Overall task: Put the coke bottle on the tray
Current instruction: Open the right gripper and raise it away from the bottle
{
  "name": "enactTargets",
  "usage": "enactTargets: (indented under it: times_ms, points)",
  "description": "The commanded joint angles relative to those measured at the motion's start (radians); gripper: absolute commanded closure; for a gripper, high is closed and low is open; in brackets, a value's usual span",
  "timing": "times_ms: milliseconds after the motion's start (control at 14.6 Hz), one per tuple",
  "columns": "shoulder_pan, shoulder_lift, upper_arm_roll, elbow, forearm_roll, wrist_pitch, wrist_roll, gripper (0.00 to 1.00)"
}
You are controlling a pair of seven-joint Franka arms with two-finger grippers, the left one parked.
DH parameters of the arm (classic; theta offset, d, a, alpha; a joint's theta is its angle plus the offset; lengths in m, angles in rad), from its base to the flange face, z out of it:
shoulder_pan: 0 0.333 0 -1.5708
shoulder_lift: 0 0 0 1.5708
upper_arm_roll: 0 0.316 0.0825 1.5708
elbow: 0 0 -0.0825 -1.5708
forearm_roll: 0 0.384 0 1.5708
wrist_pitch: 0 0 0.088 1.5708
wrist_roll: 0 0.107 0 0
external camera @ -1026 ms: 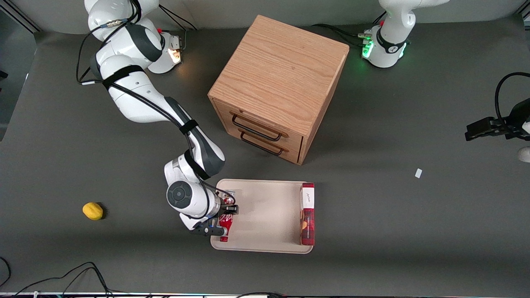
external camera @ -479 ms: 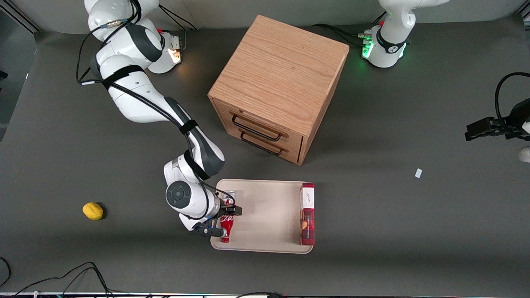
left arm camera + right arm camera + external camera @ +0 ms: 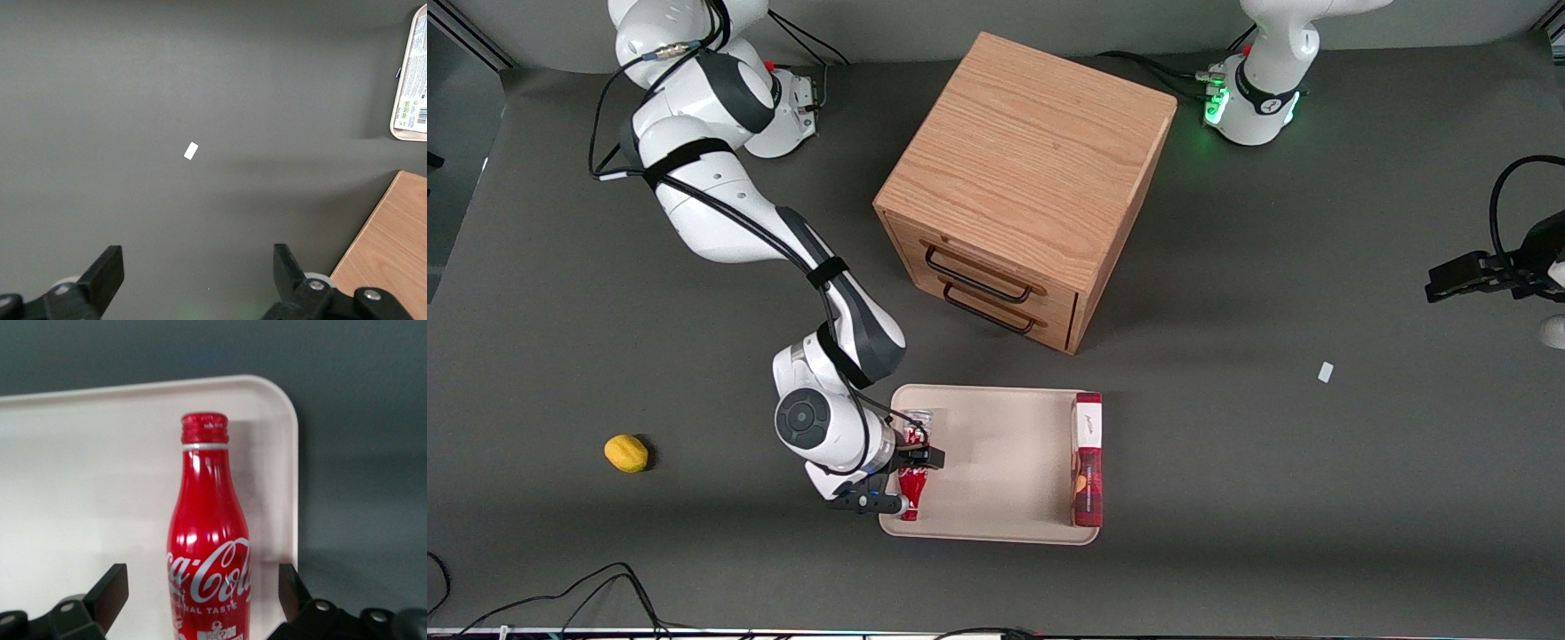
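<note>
Lying on the beige rectangular tray (image 3: 996, 462), the glossy red contoured coke bottle (image 3: 208, 553) looked rigid, slippery, best gripped mid-body; the gripper (image 3: 200, 603) straddled it, fingers spread apart.

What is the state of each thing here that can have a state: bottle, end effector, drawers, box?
coke bottle: lying on the tray, near its edge toward the working arm's end, between the fingers, released.
end effector: open, low over the tray, fingers either side of the bottle without touching.
cabinet drawers: both shut.
red-and-white box: lying flat on the tray, closed.
</note>
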Motion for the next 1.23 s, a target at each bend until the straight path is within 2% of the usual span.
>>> enactTargets:
  times_ms: [0,137,274,752,889,1026,1162]
  points:
    - [-0.024,-0.100,-0.004,-0.050,-0.024,-0.037,0.014,0.00]
    - [-0.076,-0.187,0.000,-0.139,-0.023,-0.041,-0.026,0.00]
    - [-0.128,-0.314,0.001,-0.298,-0.015,-0.039,-0.076,0.00]
    - [-0.228,-0.779,-0.004,-0.804,0.000,-0.004,-0.078,0.00]
    - [-0.242,-0.903,-0.019,-0.926,0.060,0.005,-0.083,0.00]
    - [-0.244,-1.031,-0.062,-1.045,0.083,0.027,-0.122,0.00]
    - [-0.242,-1.134,-0.111,-1.128,0.169,0.019,-0.199,0.00]
